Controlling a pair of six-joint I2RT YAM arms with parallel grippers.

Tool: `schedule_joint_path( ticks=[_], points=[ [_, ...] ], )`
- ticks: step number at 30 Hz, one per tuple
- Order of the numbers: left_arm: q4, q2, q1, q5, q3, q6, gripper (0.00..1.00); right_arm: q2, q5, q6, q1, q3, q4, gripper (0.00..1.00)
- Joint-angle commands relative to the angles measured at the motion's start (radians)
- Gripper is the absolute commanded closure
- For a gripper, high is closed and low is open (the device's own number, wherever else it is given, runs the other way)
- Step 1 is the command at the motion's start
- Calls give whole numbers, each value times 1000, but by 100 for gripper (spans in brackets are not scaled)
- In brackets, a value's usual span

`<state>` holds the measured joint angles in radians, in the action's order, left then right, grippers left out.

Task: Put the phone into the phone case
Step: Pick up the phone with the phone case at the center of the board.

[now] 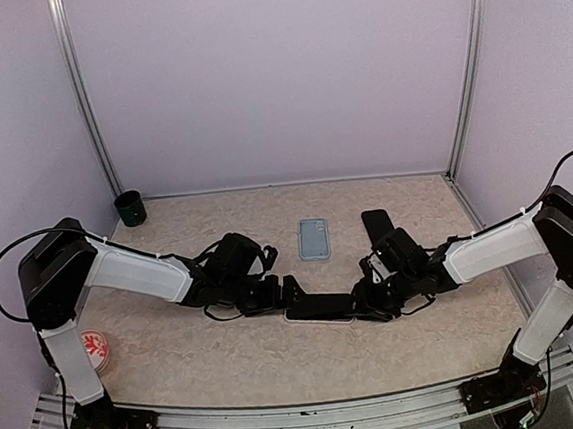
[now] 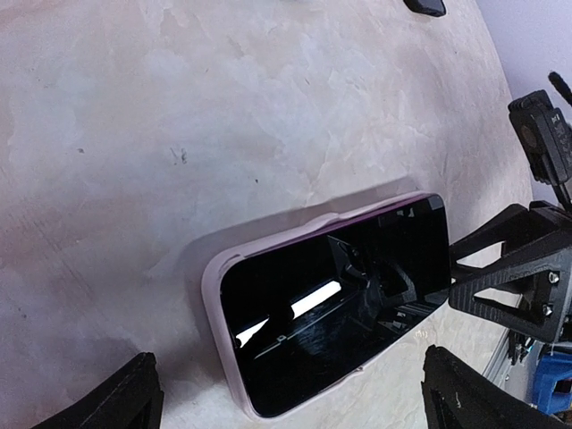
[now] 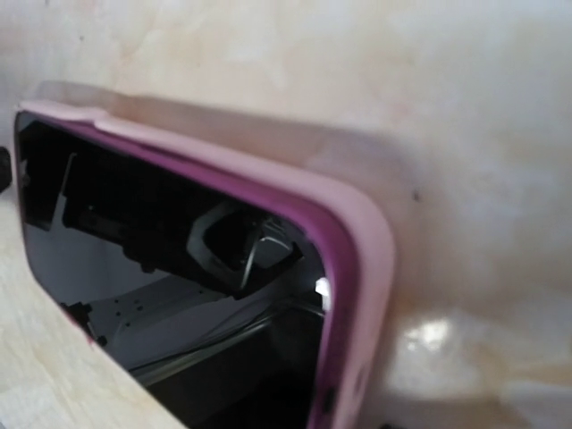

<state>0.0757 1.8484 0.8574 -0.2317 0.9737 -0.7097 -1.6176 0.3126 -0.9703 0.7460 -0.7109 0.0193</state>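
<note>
The phone, black-screened, lies at the table's middle only partly inside the pink phone case, its right end still sticking up. In the left wrist view the phone reflects light and the case wraps its near end and long side. My left gripper is open wide, its fingers on either side of the phone's left end without touching. My right gripper is at the right end, jaws partly apart just off the phone's edge. Close up in the right wrist view are the phone and the case corner; that gripper's own fingers are out of frame.
A grey-blue case and a second black phone lie behind the arms' hands. A dark green cup stands at the back left corner. A red-and-white round object sits by the left arm's base. Walls enclose the table.
</note>
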Motion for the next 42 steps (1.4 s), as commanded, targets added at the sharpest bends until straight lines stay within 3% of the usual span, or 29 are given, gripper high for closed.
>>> schedule_joint_path(
  ticks=[1,7,13,26,42],
  points=[
    [24,30,14,-17,2,0,1,-35,-20,-1,-8,-18,44,61],
    [38,50,26,-34,-1,-3,1,-75,-13,17,-8,-34,55,67],
    [64,75,32,-66,-3,-13,1,-90,78,-19,-7,1,-103,68],
    [70,87,38,-79,-4,-15,1,36,189,-30,-24,30,-357,68],
    [73,71,30,-99,-14,-8,1,36,205,-27,-31,10,-364,68]
  ],
)
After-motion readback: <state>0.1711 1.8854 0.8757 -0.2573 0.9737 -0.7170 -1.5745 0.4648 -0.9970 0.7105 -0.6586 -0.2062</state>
